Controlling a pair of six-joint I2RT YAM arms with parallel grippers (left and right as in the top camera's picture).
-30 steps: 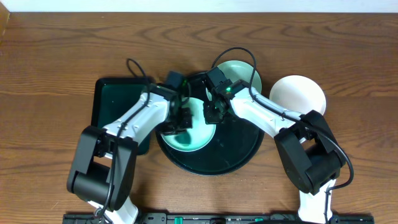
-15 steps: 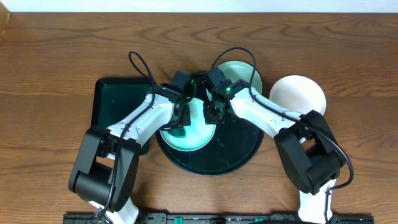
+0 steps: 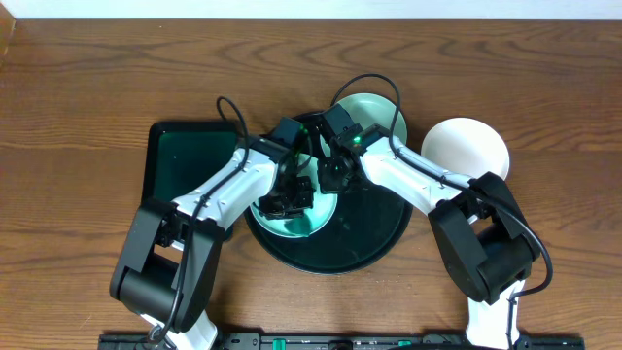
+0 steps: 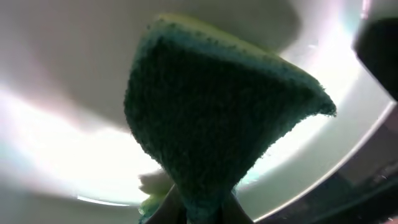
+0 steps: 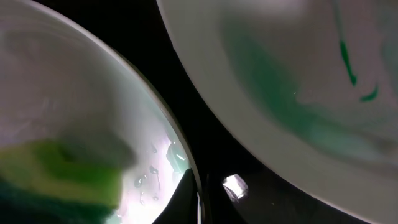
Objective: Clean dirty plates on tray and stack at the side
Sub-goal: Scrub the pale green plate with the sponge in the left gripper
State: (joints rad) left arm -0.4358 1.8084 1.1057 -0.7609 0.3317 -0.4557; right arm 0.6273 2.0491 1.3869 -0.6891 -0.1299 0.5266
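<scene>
Counting from the near edge, one large round black tray (image 3: 379, 238) sits on the wooden table (image 3: 97, 78), and two arms reach over it from the near side. Three plates are in view: two pale mint and one white.

The near mint plate (image 3: 316, 218) lies inside the tray, left of its middle. The left gripper (image 3: 290, 197) hangs over this plate, clenched on one green sponge (image 4: 217, 118); the left wrist view shows the sponge right against the plate's pale surface. The right gripper (image 5: 202, 199) is at the same plate's far right rim, and its wrist view shows the rim running between the two narrowly spaced fingers, so it appears clamped on that edge. Water droplets (image 5: 155, 174) bead near the rim.

Farther back, the far mint plate (image 3: 384, 115) rests at the tray's far right edge, reaching past the rim; thin green streaks (image 5: 348, 62) mark its centre. The white plate (image 3: 471, 146) lies off the tray on the table, just beside its right side. One smaller rectangular tray (image 3: 180, 160) lies left of the round one.
</scene>
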